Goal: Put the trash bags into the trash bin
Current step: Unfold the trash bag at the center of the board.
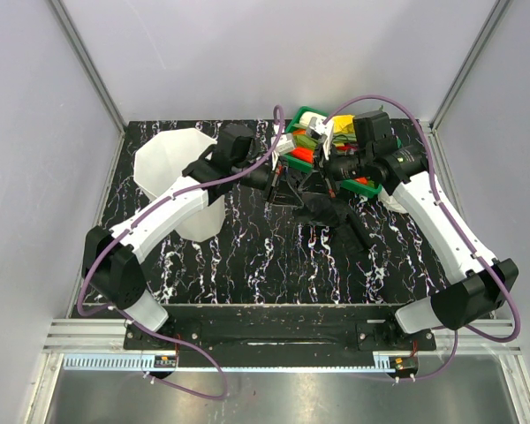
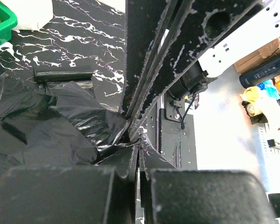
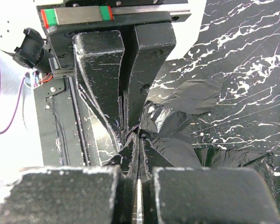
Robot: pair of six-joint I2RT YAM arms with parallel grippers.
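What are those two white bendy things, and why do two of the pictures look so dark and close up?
They are robot arms, bolted to the near edge of a black marbled table. The wide picture comes from a camera above and behind them. The two dark pictures come from small cameras on the wrists, so each looks along its own fingers. On the table stand a tall white trash bin and a green tray of colourful things. Between the arms lies a crinkly black trash bag. The left gripper and the right gripper are both pinched shut on the bag's plastic, meeting tip to tip.
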